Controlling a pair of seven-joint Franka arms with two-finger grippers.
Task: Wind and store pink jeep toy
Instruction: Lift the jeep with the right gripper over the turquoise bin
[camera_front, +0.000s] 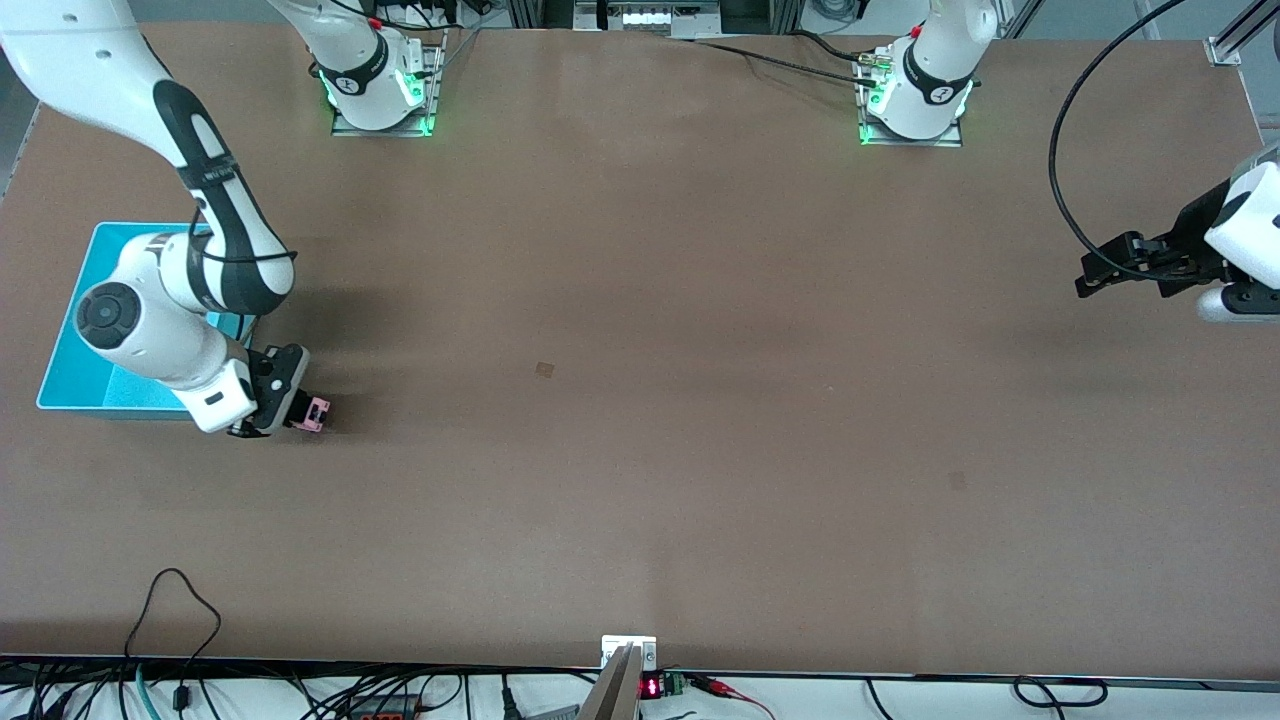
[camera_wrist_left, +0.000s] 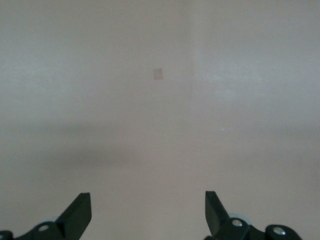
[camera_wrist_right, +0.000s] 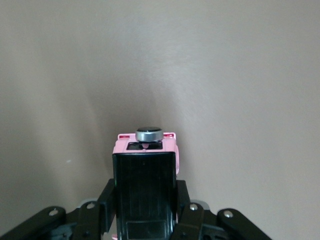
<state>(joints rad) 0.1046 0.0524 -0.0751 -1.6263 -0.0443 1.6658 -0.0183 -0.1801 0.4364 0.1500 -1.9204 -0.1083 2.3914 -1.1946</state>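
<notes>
Front view shows the right end effector (camera_front: 300, 408) clenched on the pink jeep toy (camera_front: 316, 413), just beside the turquoise bin (camera_front: 70, 385); the left end effector (camera_front: 1090, 275) waits, released.

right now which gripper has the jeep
The right gripper, beside the turquoise bin, is shut on the pink jeep toy; the left gripper hangs open, holding nothing.

Brown desk (camera_front: 700, 300), matte, one small darker square patch (camera_front: 544, 369) near its middle. Turquoise bin (camera_front: 70, 370) sits at the right arm's end. Black cable (camera_front: 175, 610) loops over the desk edge nearest the front camera.
</notes>
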